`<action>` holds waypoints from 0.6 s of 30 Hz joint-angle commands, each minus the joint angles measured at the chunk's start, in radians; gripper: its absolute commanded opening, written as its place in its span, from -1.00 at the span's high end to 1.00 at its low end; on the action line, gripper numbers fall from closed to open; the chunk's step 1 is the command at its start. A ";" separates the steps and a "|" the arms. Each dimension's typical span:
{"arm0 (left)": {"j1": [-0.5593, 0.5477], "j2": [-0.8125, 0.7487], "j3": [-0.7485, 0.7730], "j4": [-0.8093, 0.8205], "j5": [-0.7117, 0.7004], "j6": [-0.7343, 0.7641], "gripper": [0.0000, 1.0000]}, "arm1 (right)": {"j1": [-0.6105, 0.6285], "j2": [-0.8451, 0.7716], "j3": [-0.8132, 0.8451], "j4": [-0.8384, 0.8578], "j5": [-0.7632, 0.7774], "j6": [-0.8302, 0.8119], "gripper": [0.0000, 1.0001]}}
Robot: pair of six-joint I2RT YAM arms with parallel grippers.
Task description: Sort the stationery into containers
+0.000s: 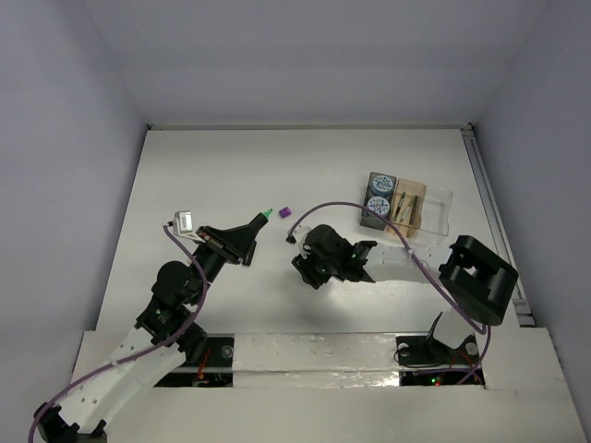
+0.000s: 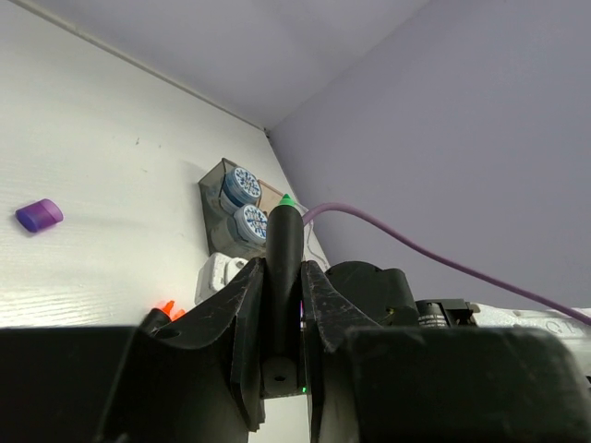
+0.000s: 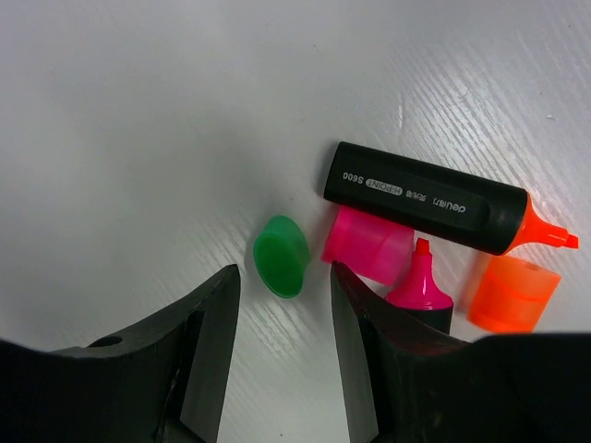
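Left end effector (image 2: 284, 269): clenched on the green marker (image 2: 284, 242), which is gripped lengthwise with its bare green tip pointing forward, raised off the surface (image 1: 231, 166).
Right end effector (image 3: 283, 279): released; the jaws are spread to either side of the green cap (image 3: 282, 256), which lies on the surface, and nothing is gripped.
Loose stationery: a pink cap (image 3: 367, 245), pink marker (image 3: 420, 286), orange marker (image 3: 425, 197) and orange cap (image 3: 513, 293) are crowded just beside the green cap; a purple cap (image 1: 285, 212) lies apart, near the green marker's tip.
Containers: two round pieces (image 1: 379, 194) are already held in the holder (image 2: 212, 189), which touches the box (image 1: 439, 210) at the far right.
Risk, cap pick: the pink cap could be caught or pushed by the right-hand jaw, since it lies just beside the green cap.
Risk, cap slip: the small rounded cap could be squeezed out sideways if the jaws close off-centre.
Risk, marker: ink could be smeared if the uncapped tip is brushed against anything.
Risk, arms: the two arms are near each other at mid-surface, so a clash is possible.
Hidden: the pink marker's body is cut off behind the right jaw.
Unclear: the box contents are too small to be made out, and whether the right jaws touch the surface cannot be told.
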 commanded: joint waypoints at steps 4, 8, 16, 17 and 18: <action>0.002 0.011 0.007 0.062 0.008 0.018 1.00 | -0.004 0.002 0.042 0.048 -0.012 -0.006 0.01; 0.002 0.016 0.004 0.066 0.014 0.016 1.00 | -0.004 -0.004 0.042 0.061 -0.003 -0.004 0.01; 0.002 0.016 -0.005 0.072 0.019 0.012 1.00 | -0.004 0.013 0.043 0.086 -0.018 0.004 0.05; 0.002 0.016 -0.007 0.075 0.020 0.012 1.00 | -0.004 0.013 0.042 0.089 -0.020 0.005 0.06; 0.002 0.016 -0.008 0.074 0.022 0.010 1.00 | -0.004 0.013 0.043 0.091 -0.023 0.007 0.08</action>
